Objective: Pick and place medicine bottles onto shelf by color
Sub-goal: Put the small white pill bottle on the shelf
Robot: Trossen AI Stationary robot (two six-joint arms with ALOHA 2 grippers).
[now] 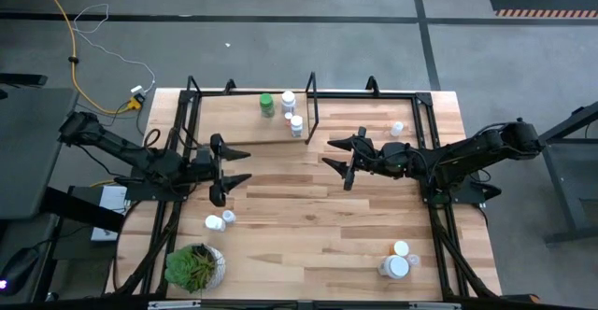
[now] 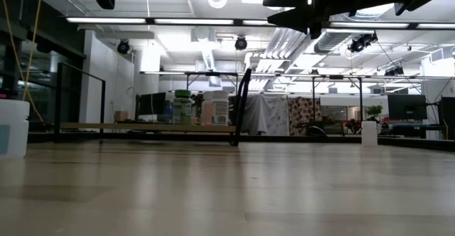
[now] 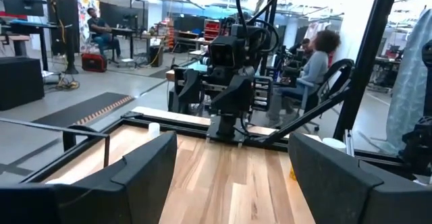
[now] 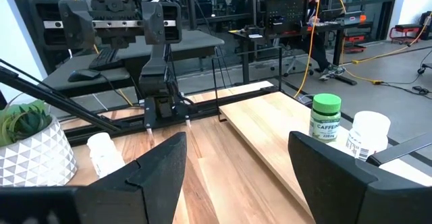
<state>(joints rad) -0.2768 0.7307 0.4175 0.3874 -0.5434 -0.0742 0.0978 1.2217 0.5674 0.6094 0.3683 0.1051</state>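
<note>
Medicine bottles [image 1: 287, 106] stand upright on the shelf [image 1: 245, 123]; both the left gripper [image 1: 234, 168] and right gripper [image 1: 338, 153] hover open, empty.

Place: open-plan robotics lab, workshop-like.
Ceiling: exposed ducts [image 2: 213, 55] and strip lights [image 2: 106, 20] overhead.
Floor: bare grey concrete [image 1: 280, 58], yellow cable [image 1: 70, 39] trailing.
Background: people seated [image 3: 314, 65] at desks, monitors [image 2: 407, 106] glowing.

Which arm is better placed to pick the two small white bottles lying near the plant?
Left, probably. The left gripper hovers open and empty, close to the two white bottles beside the plant. The right gripper, also open and empty, hangs farther off, across the table's middle.
</note>
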